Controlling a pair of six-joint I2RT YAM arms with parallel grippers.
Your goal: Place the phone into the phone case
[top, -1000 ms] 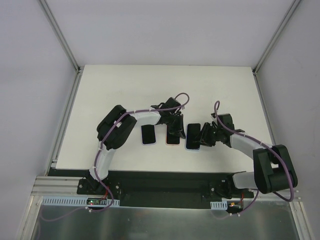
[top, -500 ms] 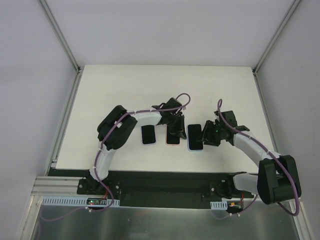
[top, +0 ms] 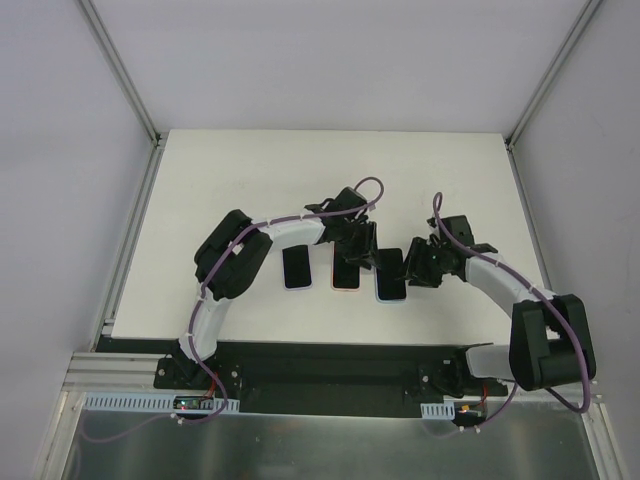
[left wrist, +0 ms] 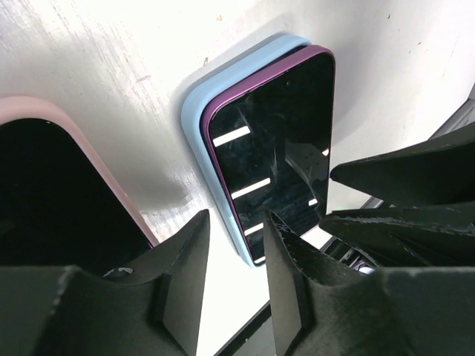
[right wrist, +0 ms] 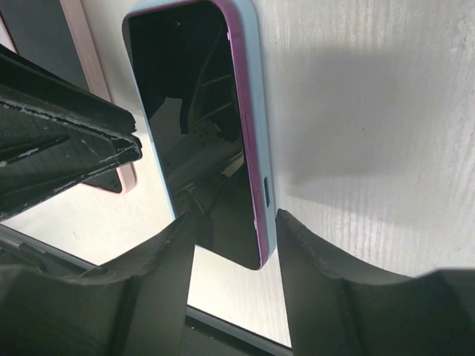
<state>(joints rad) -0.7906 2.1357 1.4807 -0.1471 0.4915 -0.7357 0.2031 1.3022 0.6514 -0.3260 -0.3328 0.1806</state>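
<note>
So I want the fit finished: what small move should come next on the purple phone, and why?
Probably press the purple phone down flat: in the left wrist view the blue case shows wide along one side only, so it may not be fully seated.

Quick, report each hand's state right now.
Left hand: open, holding nothing.
Right hand: open, above the end of the phone, holding nothing.
</note>
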